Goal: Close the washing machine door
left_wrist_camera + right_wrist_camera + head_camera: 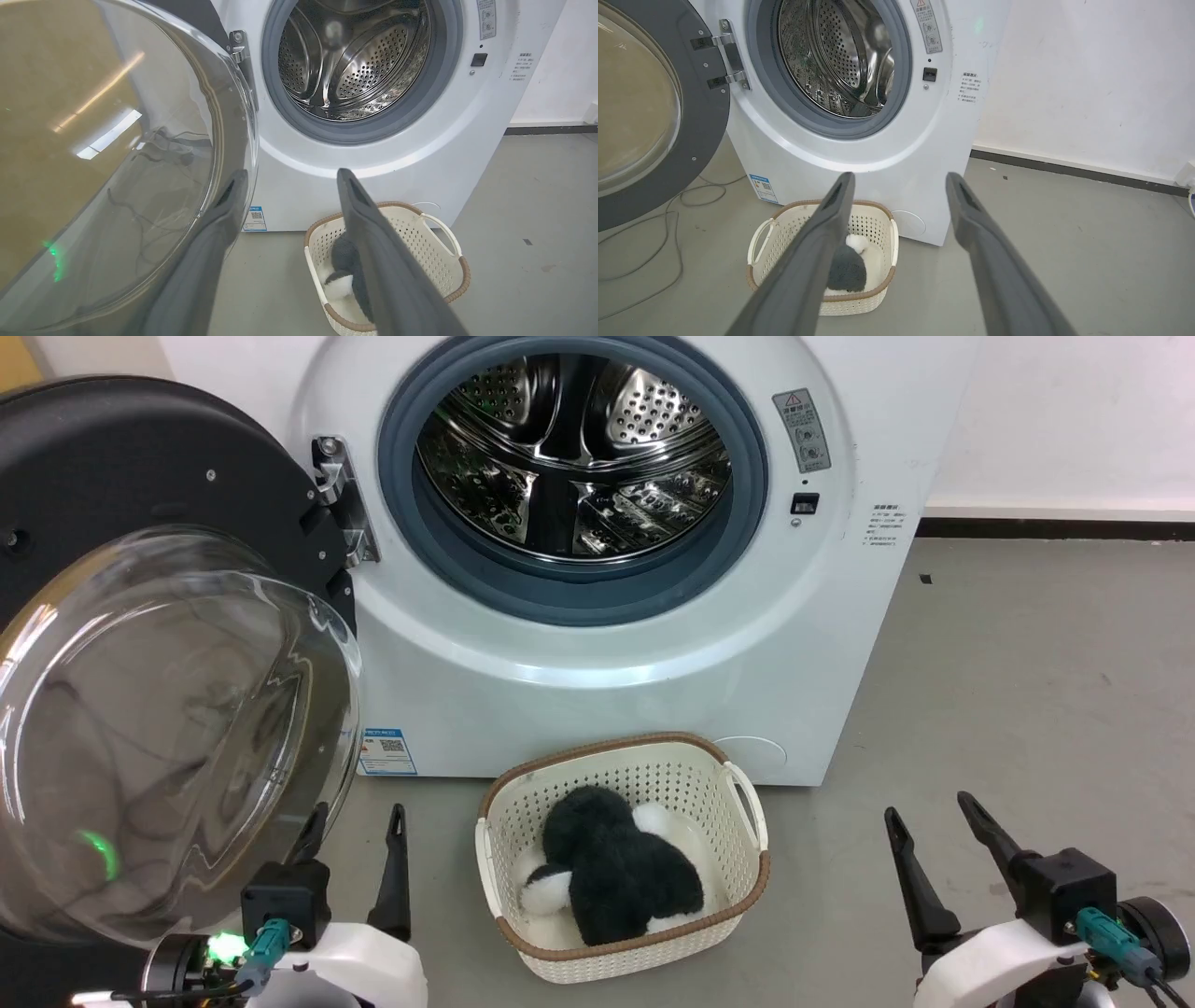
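The white washing machine (597,653) stands ahead with its porthole uncovered, showing the grey gasket and the steel drum (574,453). Its door (149,709) is swung wide open on the left-hand hinge, the clear glass bowl bulging toward me. My left gripper (359,814) is open low at the left, its left finger just behind the bowl's lower edge. In the left wrist view the door (117,154) looms beside the open left gripper (289,175). My right gripper (929,807) is open at the lower right, away from the machine (859,140) and the door (654,116).
A cream perforated basket (738,803) holding a black and white plush toy (611,877) sits on the grey floor right before the machine, between my grippers. Cables (654,233) lie on the floor under the door. A white wall (1064,420) closes off the right.
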Motion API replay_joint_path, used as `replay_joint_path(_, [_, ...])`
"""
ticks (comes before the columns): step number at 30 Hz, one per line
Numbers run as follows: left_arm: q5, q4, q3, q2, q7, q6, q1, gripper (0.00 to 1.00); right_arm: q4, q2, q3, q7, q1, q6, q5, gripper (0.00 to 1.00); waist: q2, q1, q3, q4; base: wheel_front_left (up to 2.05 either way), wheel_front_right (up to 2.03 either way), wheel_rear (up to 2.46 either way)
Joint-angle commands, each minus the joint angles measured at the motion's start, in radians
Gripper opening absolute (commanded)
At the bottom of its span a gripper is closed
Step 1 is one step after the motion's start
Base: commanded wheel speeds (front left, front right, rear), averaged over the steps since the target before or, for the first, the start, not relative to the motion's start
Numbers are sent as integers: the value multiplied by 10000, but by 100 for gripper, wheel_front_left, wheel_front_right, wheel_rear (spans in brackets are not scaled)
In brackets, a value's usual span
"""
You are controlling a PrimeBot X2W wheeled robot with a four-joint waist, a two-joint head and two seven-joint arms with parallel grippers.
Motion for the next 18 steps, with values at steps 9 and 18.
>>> replay_joint_path(9, [-118, 8, -57, 1, -269, 36, 27, 100, 13, 6, 25, -260, 26, 1, 258, 100, 0, 0, 9, 68, 0, 0, 0])
replay_joint_path(18, [-174, -18, -98, 1, -457, 92, 68, 100, 27, 8, 83, -447, 70, 1, 439, 100, 0, 0, -5, 334, 0, 0, 0])
